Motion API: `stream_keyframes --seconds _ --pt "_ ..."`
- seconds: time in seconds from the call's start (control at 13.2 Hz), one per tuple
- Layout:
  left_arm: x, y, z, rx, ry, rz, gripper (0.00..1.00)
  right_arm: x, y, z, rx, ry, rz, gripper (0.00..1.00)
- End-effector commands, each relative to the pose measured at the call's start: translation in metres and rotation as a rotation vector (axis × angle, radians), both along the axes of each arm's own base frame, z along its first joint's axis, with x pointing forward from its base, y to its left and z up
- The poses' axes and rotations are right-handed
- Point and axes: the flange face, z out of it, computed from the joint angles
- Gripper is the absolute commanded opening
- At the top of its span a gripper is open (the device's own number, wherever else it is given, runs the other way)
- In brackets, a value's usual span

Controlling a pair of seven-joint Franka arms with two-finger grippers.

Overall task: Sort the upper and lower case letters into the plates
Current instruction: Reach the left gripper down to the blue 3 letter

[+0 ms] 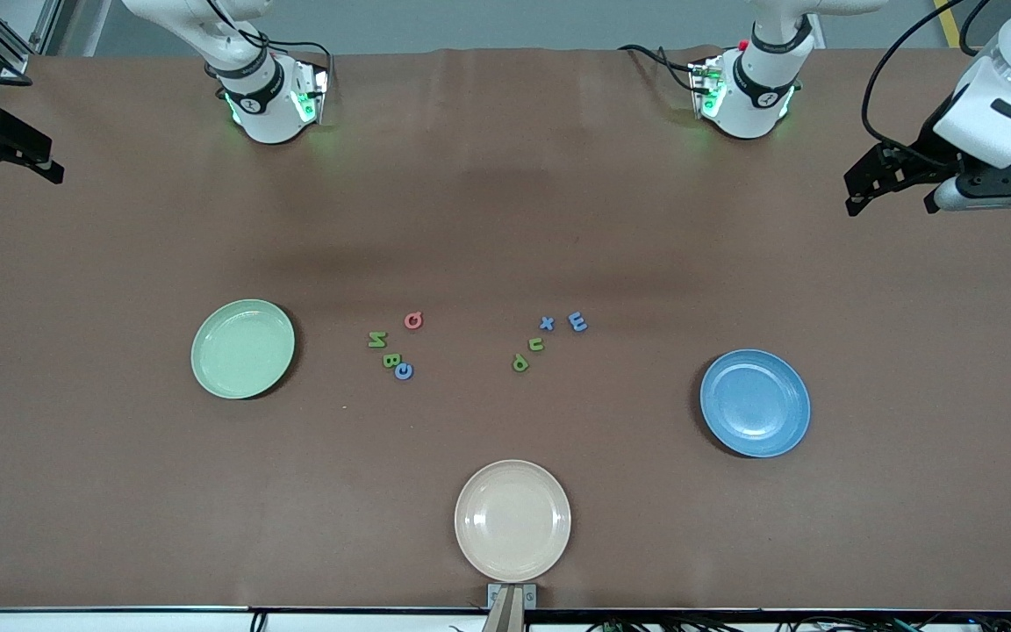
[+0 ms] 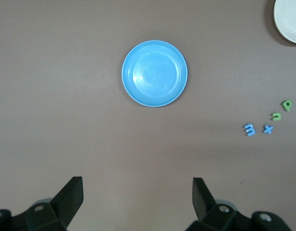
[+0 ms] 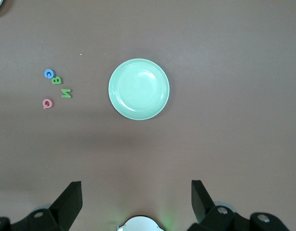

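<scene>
Both claws gape empty, left claw [image 1: 856, 189] and right claw [image 1: 40, 162] raised at opposite table [image 1: 505, 219] ends.

Eight letters [image 1: 400, 351] between mint plate [image 1: 242, 348], blue plate [image 1: 756, 403]

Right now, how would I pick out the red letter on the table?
Start at the mint plate toward the right arm's end. Beside it is a cluster of four letters; the red letter is farthest from the front camera, the only one neither green nor blue.
</scene>
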Motion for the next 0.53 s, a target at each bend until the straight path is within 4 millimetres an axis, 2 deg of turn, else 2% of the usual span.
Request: stream_keyframes --seconds 0.0,0.15,0.23,0.3,0.38,0.46 --pt "0.006 0.004 0.009 0.013 0.01 0.009 1.0 -0.008 -0.001 0.004 0.008 -0.012 0.014 1.0" --pt "0.023 0.001 0.01 0.014 0.002 0.007 1.0 -0.008 -0.001 0.004 0.006 -0.012 0.012 1.0" --pt "0.031 -0.002 0.005 0.015 0.011 0.001 1.0 -0.008 -0.001 0.004 0.006 -0.012 0.011 1.0" --pt "0.036 -0.009 -0.006 0.015 0.031 -0.001 1.0 -0.008 0.0 0.004 0.006 -0.01 0.012 1.0" --pt "0.045 -0.022 -0.026 0.007 0.063 -0.015 1.0 -0.009 -0.001 0.004 0.006 -0.008 0.009 1.0" --pt "0.053 -0.047 -0.047 0.007 0.084 -0.036 1.0 -0.009 0.0 0.005 0.007 -0.007 0.011 1.0"
